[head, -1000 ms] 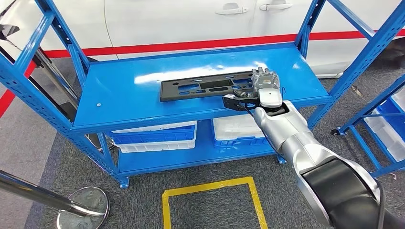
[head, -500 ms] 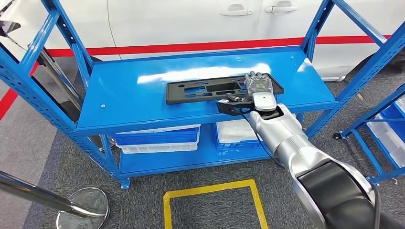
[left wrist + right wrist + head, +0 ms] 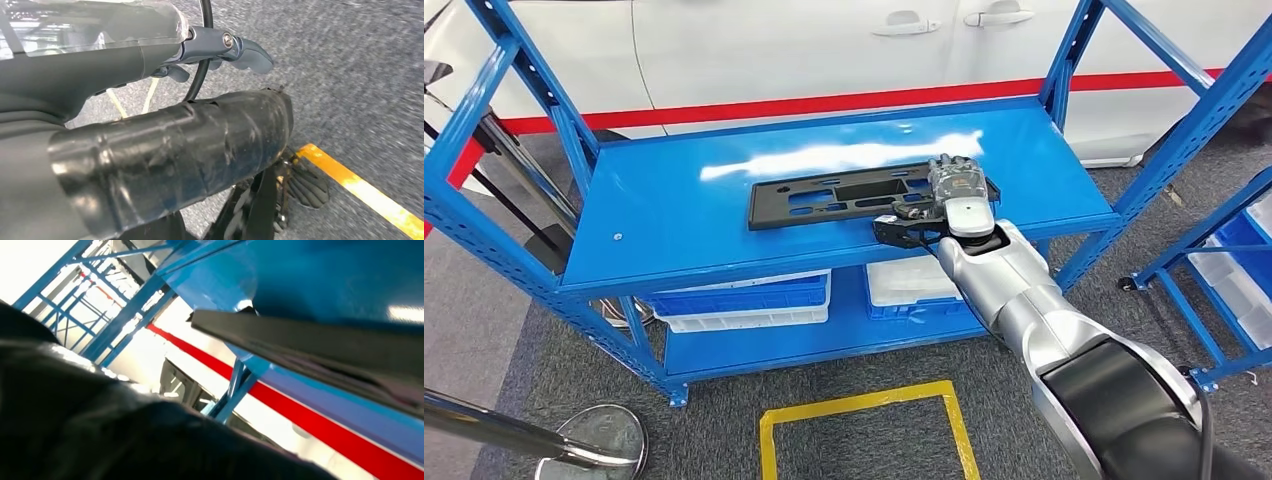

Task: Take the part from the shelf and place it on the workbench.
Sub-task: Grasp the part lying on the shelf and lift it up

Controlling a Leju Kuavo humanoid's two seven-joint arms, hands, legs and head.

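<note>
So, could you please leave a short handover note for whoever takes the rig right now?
Right hand: on the right end of the part, fingers over the top; whether it has a firm grip I cannot tell.
Left hand: hangs over the floor, holds nothing, fingers open.
Part: black, flat, lies on the top shelf near its front edge.
Done: right hand has reached the part.
Left: secure the grip, lift the part off the shelf, carry it to the workbench and set it down.
</note>
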